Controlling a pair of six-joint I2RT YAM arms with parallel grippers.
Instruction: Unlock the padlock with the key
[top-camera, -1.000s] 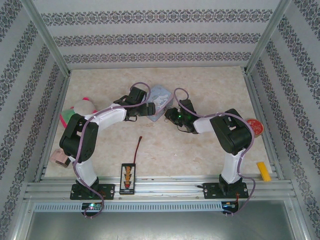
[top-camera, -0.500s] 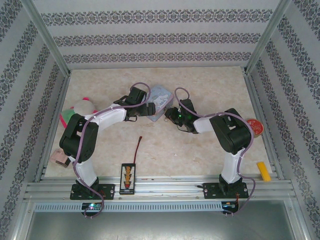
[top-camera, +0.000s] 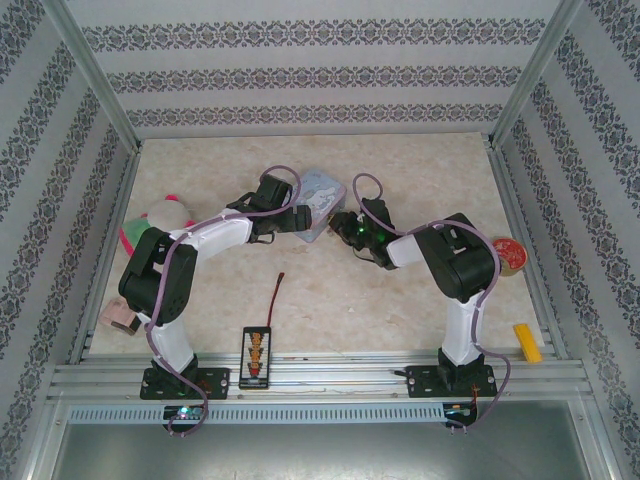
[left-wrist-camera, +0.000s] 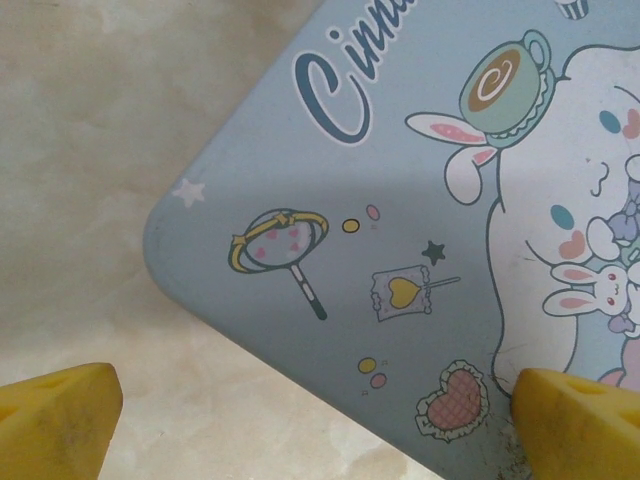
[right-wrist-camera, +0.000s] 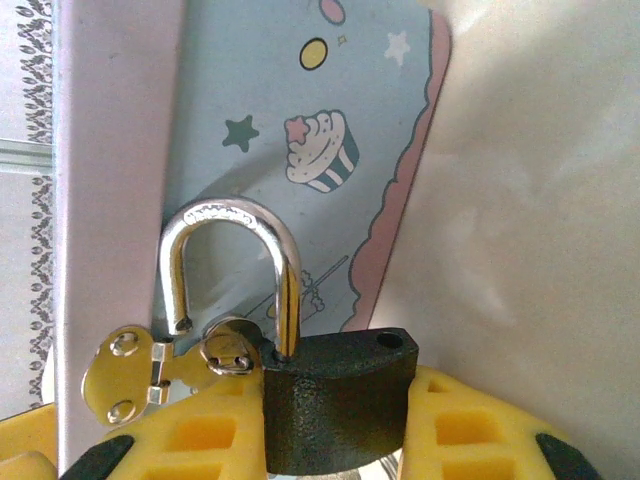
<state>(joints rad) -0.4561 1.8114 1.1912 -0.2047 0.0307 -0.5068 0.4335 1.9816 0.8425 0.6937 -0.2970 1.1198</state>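
Narrowly closed right gripper (right-wrist-camera: 335, 445), clamping the dark body of the padlock (right-wrist-camera: 340, 390) between yellow fingers (right-wrist-camera: 200, 440). Silvery shackle (right-wrist-camera: 230, 215) upright, with one leg seated in the body and the other leg's end hanging free, just beside the hasp (right-wrist-camera: 125, 375) of the blue tin (right-wrist-camera: 260, 90). Against a second ago: right arm's elbow leaned slightly left, toward the tin; same grip. Wide-spread left gripper (left-wrist-camera: 320, 420) over the tin's corner, as before, above the table (left-wrist-camera: 80, 150).

The left gripper (top-camera: 298, 223) and right gripper (top-camera: 337, 222) flank the blue tin (top-camera: 322, 188).
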